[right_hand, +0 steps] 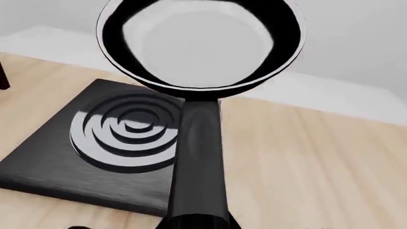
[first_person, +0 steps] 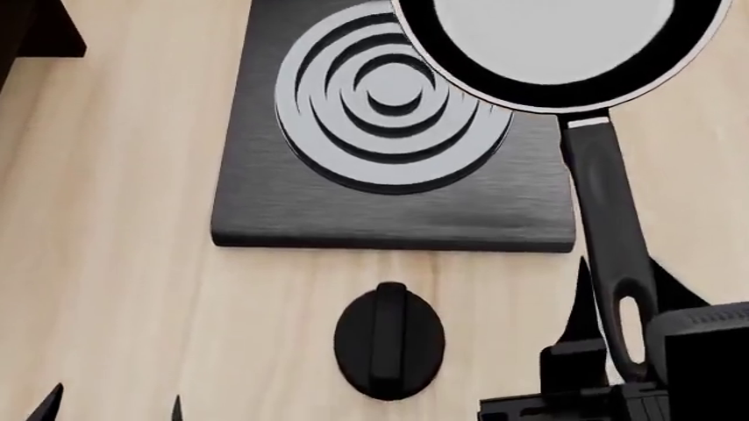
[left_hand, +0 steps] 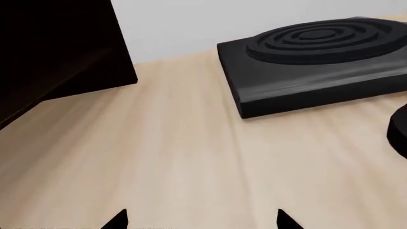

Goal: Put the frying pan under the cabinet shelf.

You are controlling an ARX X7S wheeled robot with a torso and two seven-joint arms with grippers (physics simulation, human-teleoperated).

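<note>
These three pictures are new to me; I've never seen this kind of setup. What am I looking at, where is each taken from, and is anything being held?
They are simulator renders of a two-armed wheeled robot at a wooden table. The head view looks down from its head; the other two come from cameras near each arm's tool. On the table sit a black hob plate and, in front of it, a round black knob. The right tool grips the frying pan by the end of its handle, the pan raised above the hob's corner. The left tool is open, holding nothing. The dark cabinet shelf stands left of the hob.
</note>
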